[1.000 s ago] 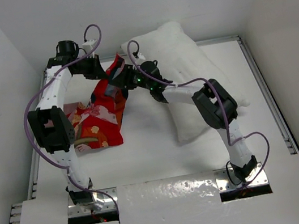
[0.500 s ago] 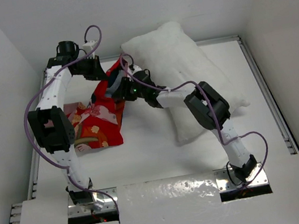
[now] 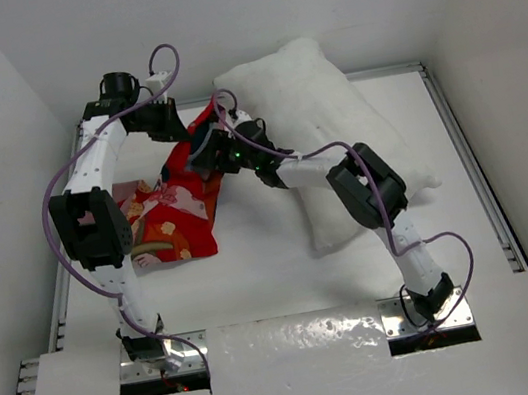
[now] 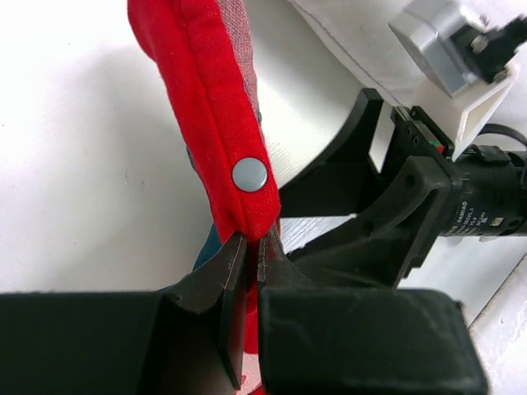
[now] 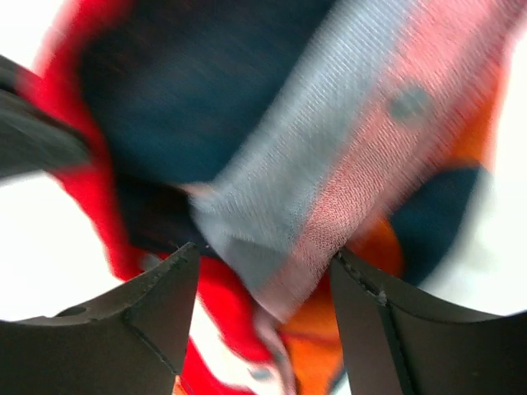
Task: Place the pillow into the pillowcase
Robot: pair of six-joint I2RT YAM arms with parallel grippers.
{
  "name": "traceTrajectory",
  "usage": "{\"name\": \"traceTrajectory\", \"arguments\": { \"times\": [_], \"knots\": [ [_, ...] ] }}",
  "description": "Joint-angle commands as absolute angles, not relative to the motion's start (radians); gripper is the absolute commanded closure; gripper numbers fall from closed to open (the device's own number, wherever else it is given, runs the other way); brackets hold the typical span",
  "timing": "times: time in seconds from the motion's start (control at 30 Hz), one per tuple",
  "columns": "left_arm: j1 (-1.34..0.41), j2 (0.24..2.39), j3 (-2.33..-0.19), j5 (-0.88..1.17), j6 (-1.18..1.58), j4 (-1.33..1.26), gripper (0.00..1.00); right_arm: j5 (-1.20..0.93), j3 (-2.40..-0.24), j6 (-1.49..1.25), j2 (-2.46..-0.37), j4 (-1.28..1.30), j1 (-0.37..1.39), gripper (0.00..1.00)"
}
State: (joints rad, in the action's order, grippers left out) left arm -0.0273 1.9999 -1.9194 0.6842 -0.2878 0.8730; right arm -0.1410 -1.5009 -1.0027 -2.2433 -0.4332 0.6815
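The red printed pillowcase lies at the left of the table, its far end lifted. My left gripper is shut on that lifted red hem, just below a silver snap. My right gripper is open, its jaws either side of a pinkish inner fold of the pillowcase, not closed on it. The white pillow lies diagonally at the right, under my right arm.
White walls stand close on the left, the far side and the right. A metal rail runs along the table's right edge. My right gripper's body shows very close in the left wrist view.
My right gripper has moved down at the pillowcase's lifted end. The left arm has held still with the hem.
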Motion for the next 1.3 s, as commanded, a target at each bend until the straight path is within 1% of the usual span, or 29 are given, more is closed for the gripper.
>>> {"name": "traceTrajectory", "arguments": {
  "times": [0.0,0.07,0.1,0.13,0.17,0.2,0.27,0.3,0.33,0.37,0.4,0.43,0.5,0.53,0.63,0.7,0.73,0.77,0.83,0.87,0.9,0.93,0.97,1.0,1.03,1.1,1.13,1.2,1.27],
  "knots": [
    [-0.037,1.951,-1.933,0.713,-0.299,0.854,1.00,-0.184,-1.618,-1.028,-2.311,-0.509,0.680,0.39],
    [-0.035,1.951,-1.927,0.724,-0.293,0.848,1.00,-0.193,-1.702,-1.045,-2.356,-0.488,0.680,0.45],
    [-0.035,1.950,-1.925,0.735,-0.287,0.842,1.00,-0.205,-1.735,-1.067,-2.382,-0.474,0.680,0.65],
    [-0.031,1.950,-1.925,0.751,-0.272,0.827,1.00,-0.209,-1.784,-1.077,-2.423,-0.457,0.680,0.78],
    [-0.025,1.948,-1.936,0.782,-0.262,0.821,1.00,-0.209,-1.793,-1.086,-2.433,-0.445,0.673,0.92],
    [-0.015,1.945,-1.950,0.787,-0.252,0.813,1.00,-0.206,-1.786,-1.115,-2.434,-0.449,0.667,1.00],
    [0.046,1.944,-2.029,0.744,-0.219,0.798,1.00,-0.203,-1.679,-1.144,-2.383,-0.492,0.631,1.00],
    [0.076,1.944,-2.067,0.720,-0.216,0.798,1.00,-0.193,-1.567,-1.149,-2.350,-0.502,0.612,1.00],
    [0.142,1.942,-2.104,0.662,-0.215,0.789,1.00,-0.183,-1.513,-1.140,-2.274,-0.500,0.595,1.00],
    [0.176,1.933,-2.168,0.640,-0.213,0.781,1.00,-0.170,-1.452,-1.114,-2.234,-0.483,0.557,1.00],
    [0.207,1.925,-2.196,0.618,-0.222,0.772,1.00,-0.163,-1.349,-1.100,-2.196,-0.483,0.537,1.00],
    [0.240,1.916,-2.216,0.594,-0.236,0.761,1.00,-0.163,-1.307,-1.082,-2.159,-0.486,0.522,1.00],
    [0.241,1.869,-2.237,0.548,-0.332,0.765,1.00,-0.187,-1.231,-1.010,-2.077,-0.492,0.489,1.00],
    [0.233,1.855,-2.234,0.558,-0.351,0.785,1.00,-0.205,-1.226,-0.977,-2.059,-0.486,0.488,1.00],
    [0.197,1.836,-2.203,0.688,-0.382,0.868,1.00,-0.308,-1.253,-0.901,-2.040,-0.445,0.489,1.00],
    [0.160,1.807,-2.076,0.689,-0.408,0.894,1.00,-0.382,-1.264,-0.875,-2.034,-0.433,0.489,1.00],
    [0.128,1.799,-2.034,0.683,-0.452,0.926,1.00,-0.388,-1.262,-0.852,-2.022,-0.422,0.489,0.99],
    [0.115,1.796,-1.969,0.675,-0.469,0.946,1.00,-0.388,-1.264,-0.792,-2.011,-0.367,0.489,0.76],
    [0.091,1.795,-1.916,0.684,-0.491,0.985,1.00,-0.387,-1.301,-0.705,-1.964,-0.274,0.489,0.55],
    [0.084,1.793,-1.870,0.695,-0.494,0.989,1.00,-0.387,-1.324,-0.605,-1.948,-0.159,0.489,0.44],
    [0.080,1.793,-1.849,0.693,-0.495,0.986,1.00,-0.394,-1.386,-0.557,-1.931,-0.093,0.489,0.26],
    [0.074,1.793,-1.835,0.692,-0.491,0.976,1.00,-0.390,-1.422,-0.502,-1.896,-0.025,0.489,0.15],
    [0.074,1.795,-1.818,0.683,-0.486,0.970,1.00,-0.368,-1.461,-0.404,-1.878,0.111,0.489,0.06],
    [0.072,1.796,-1.812,0.681,-0.470,0.959,1.00,-0.327,-1.527,-0.364,-1.856,0.168,0.489,0.01],
    [0.072,1.798,-1.809,0.675,-0.457,0.931,1.00,-0.182,-1.551,-0.333,-1.826,0.214,0.489,0.01],
    [0.072,1.804,-1.807,0.667,-0.405,0.898,1.00,0.010,-1.594,-0.253,-1.813,0.305,0.489,0.01],
    [0.071,1.809,-1.807,0.663,-0.384,0.858,1.00,0.182,-1.603,-0.221,-1.819,0.325,0.489,0.01],
    [0.072,1.818,-1.807,0.663,-0.324,0.804,1.00,0.321,-1.649,-0.104,-1.891,0.403,0.491,0.01],
    [0.072,1.825,-1.806,0.667,-0.290,0.772,1.00,0.457,-1.701,-0.034,-2.012,0.503,0.489,0.01]
  ]
}}
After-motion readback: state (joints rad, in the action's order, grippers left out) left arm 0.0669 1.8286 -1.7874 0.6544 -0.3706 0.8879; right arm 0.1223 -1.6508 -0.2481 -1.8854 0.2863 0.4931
